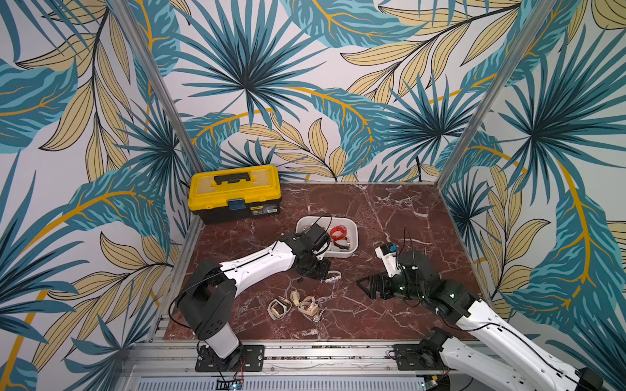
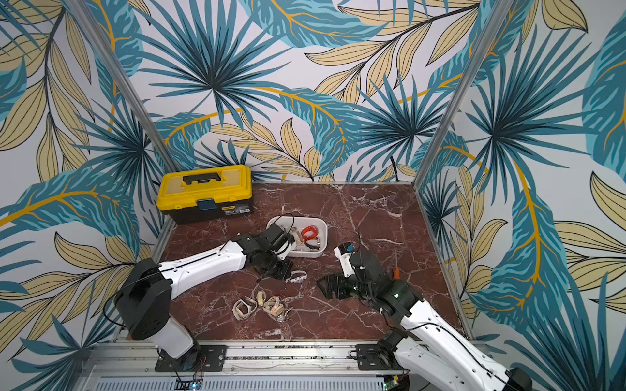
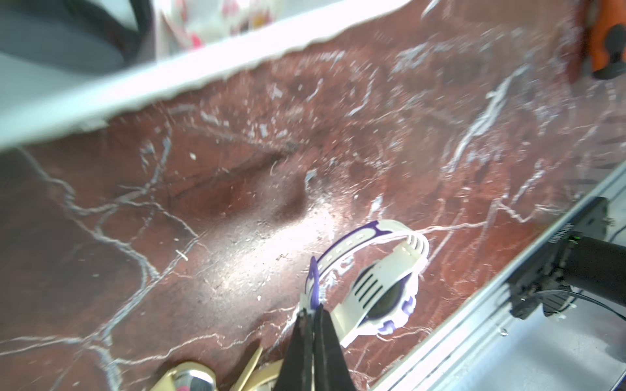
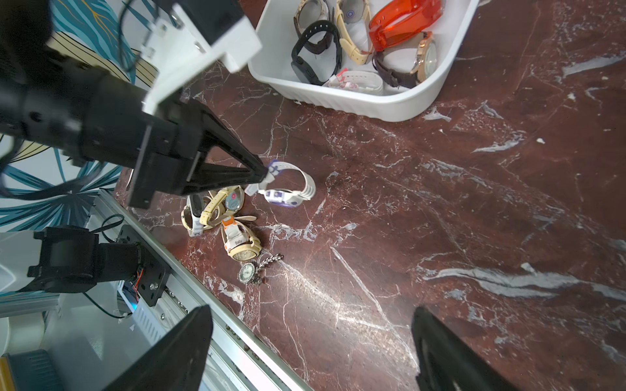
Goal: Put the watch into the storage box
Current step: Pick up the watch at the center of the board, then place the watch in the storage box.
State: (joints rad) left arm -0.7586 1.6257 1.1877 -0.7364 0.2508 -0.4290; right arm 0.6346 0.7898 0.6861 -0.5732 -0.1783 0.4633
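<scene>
Left gripper pinched the strap of the white-and-purple watch, though its wrist hid that grip in both top views. Right gripper stood spread, well apart. On the veined marble table, the ribbed white storage box, partly covered by the left arm, sat near the watch.

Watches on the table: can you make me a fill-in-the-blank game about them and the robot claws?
The left claw is shut on the white-and-purple watch's ____.
The orange watch lies inside the white ____.
The right claw's jaws stand ____.
The toolbox has a ____ lid.
Missing words: strap; storage box; open; yellow.
</scene>
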